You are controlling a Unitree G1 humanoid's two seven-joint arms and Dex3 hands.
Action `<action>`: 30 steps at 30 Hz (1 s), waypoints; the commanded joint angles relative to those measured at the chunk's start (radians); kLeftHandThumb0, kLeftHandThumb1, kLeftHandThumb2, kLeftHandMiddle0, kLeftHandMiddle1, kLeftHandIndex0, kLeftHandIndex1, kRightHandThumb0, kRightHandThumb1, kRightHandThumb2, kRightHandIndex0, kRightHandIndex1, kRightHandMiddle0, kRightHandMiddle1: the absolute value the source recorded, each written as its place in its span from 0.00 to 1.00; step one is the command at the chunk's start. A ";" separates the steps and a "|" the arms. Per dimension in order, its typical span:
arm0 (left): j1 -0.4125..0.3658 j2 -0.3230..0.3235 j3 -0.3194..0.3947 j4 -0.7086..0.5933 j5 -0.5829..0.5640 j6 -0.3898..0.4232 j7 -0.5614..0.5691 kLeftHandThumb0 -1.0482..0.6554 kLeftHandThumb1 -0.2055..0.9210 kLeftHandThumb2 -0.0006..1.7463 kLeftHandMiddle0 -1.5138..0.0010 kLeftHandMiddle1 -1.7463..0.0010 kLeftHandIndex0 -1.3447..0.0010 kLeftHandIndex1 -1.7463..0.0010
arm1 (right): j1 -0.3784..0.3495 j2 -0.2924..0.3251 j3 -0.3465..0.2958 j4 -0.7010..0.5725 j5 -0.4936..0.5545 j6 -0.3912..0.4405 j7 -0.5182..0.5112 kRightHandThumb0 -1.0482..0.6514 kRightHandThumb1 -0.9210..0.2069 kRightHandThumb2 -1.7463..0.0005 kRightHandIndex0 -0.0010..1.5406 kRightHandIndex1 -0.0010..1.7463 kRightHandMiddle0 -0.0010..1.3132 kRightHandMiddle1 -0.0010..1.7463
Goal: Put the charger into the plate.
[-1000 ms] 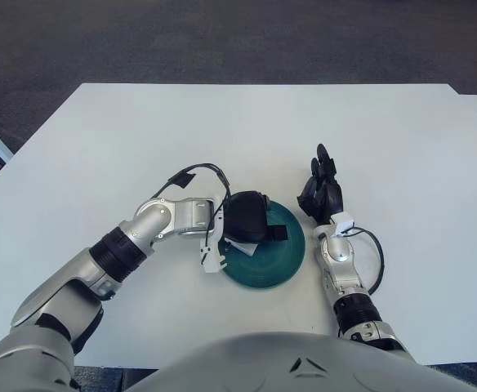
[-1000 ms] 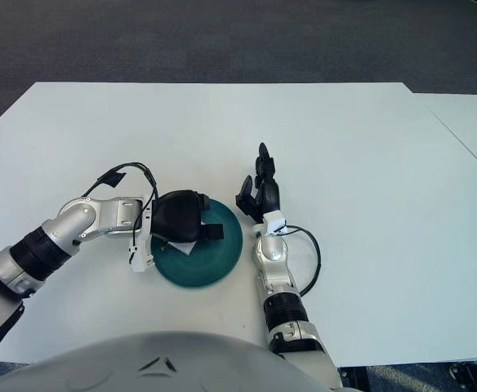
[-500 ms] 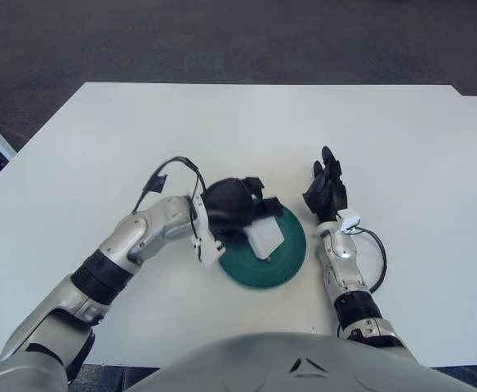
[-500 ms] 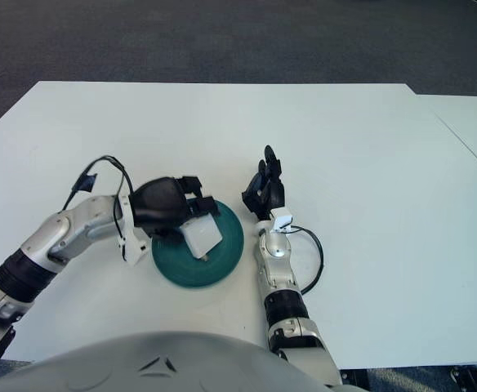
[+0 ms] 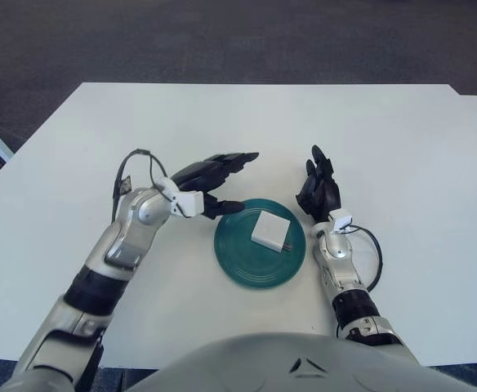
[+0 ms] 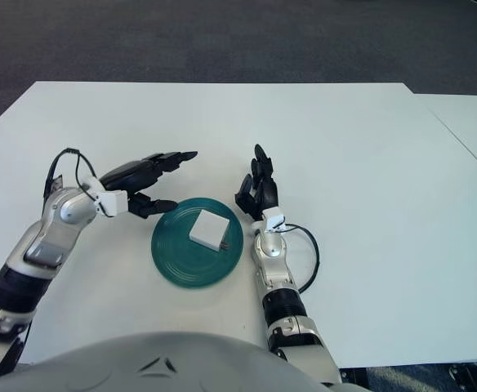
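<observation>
White charger [image 5: 270, 231] in plate [image 5: 237, 255], left hand [image 5: 208, 177] apart

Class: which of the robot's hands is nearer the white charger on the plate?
Right. The right hand sits just right of the charger; the open left hand is farther, up-left of the plate.

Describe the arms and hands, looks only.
Both arms are silver-grey metal with black ribbed bands at the forearm joints. The left hand and right hand are black, multi-fingered. Each wrist carries a small white module and a looping black cable.
</observation>
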 commanded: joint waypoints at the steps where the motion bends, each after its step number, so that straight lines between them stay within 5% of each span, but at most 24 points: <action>1: 0.017 0.015 0.011 -0.027 -0.047 0.032 -0.032 0.00 1.00 0.25 1.00 1.00 1.00 1.00 | 0.109 0.074 -0.003 0.123 0.025 0.049 -0.011 0.13 0.00 0.46 0.02 0.00 0.00 0.07; 9: -0.005 0.030 0.059 0.139 -0.128 -0.014 -0.027 0.00 1.00 0.33 1.00 1.00 1.00 1.00 | 0.097 0.070 -0.004 0.150 0.016 0.043 -0.032 0.10 0.00 0.47 0.02 0.00 0.00 0.05; 11: -0.012 -0.006 0.117 0.196 -0.238 -0.026 -0.042 0.00 1.00 0.35 1.00 1.00 1.00 1.00 | 0.091 0.069 -0.007 0.166 0.017 0.030 -0.038 0.09 0.00 0.47 0.02 0.00 0.00 0.04; 16: 0.041 -0.206 0.251 0.178 -0.583 0.057 -0.001 0.00 1.00 0.37 1.00 1.00 1.00 1.00 | 0.075 0.066 -0.012 0.196 0.015 0.009 -0.052 0.07 0.00 0.47 0.01 0.00 0.00 0.04; 20: 0.201 -0.474 0.394 0.023 -0.839 0.259 0.359 0.00 1.00 0.38 1.00 1.00 1.00 1.00 | 0.070 0.064 -0.009 0.202 0.011 -0.001 -0.057 0.07 0.00 0.46 0.02 0.00 0.00 0.04; 25: 0.283 -0.556 0.445 0.060 -0.882 0.291 0.476 0.00 1.00 0.43 1.00 1.00 1.00 1.00 | 0.080 0.067 -0.002 0.180 0.007 0.004 -0.064 0.07 0.00 0.45 0.02 0.00 0.00 0.05; 30: 0.277 -0.591 0.484 0.064 -0.896 0.348 0.598 0.00 1.00 0.48 1.00 1.00 1.00 1.00 | 0.088 0.069 0.002 0.163 0.006 0.008 -0.071 0.07 0.00 0.46 0.02 0.00 0.01 0.05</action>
